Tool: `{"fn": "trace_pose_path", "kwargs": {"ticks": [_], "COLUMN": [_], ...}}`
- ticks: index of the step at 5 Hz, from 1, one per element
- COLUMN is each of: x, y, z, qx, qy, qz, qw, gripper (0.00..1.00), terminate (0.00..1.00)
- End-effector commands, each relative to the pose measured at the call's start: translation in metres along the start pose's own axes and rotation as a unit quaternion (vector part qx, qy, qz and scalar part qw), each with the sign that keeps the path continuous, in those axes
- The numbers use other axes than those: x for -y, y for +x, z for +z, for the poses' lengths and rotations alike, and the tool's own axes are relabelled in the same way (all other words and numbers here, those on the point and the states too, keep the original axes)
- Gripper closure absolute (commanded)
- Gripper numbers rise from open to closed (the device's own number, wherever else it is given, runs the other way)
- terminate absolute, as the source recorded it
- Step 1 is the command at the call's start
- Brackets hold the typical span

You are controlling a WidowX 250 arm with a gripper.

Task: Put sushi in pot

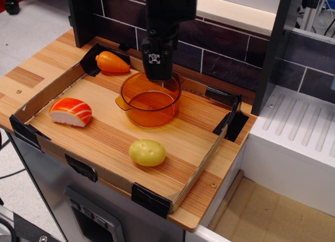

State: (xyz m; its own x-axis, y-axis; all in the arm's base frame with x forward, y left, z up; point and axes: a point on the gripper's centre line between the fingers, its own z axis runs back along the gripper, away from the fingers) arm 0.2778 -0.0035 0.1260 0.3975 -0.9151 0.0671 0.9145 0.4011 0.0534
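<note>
The sushi (70, 112), orange with white stripes over a white rice base, lies on the wooden board at the left, near the cardboard wall. The pot (151, 99), round translucent orange plastic with a small handle on its left, stands at the middle of the board and holds nothing. My gripper (158, 76) hangs from the black arm over the pot's far rim, well to the right of the sushi. Its fingers merge into one dark block, so I cannot tell whether they are open or shut. It holds nothing that I can see.
An orange carrot (112, 62) lies at the back left corner. A yellow potato (147, 152) lies in front of the pot. A low cardboard wall (199, 171) with black tape rims the board. A dark tiled wall (220, 48) stands behind, and a white sink unit (298, 142) at the right.
</note>
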Motion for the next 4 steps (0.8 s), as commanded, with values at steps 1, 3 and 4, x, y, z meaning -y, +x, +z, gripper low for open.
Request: {"fn": "trace_pose_path", "kwargs": {"ticks": [1, 3, 4], "x": [0.0, -0.003, -0.013], "y": [0.0, -0.067, -0.103], "z": [0.0, 0.045, 0.042], "qx": [0.0, 0.046, 0.047], "qy": [0.0, 0.014, -0.01], "qz": [0.0, -0.129, -0.149], "qw": [1.0, 0.9905, 0.9877], "gripper": [0.0, 0.0, 0.0], "terminate": [0.0, 0.0, 0.0]}}
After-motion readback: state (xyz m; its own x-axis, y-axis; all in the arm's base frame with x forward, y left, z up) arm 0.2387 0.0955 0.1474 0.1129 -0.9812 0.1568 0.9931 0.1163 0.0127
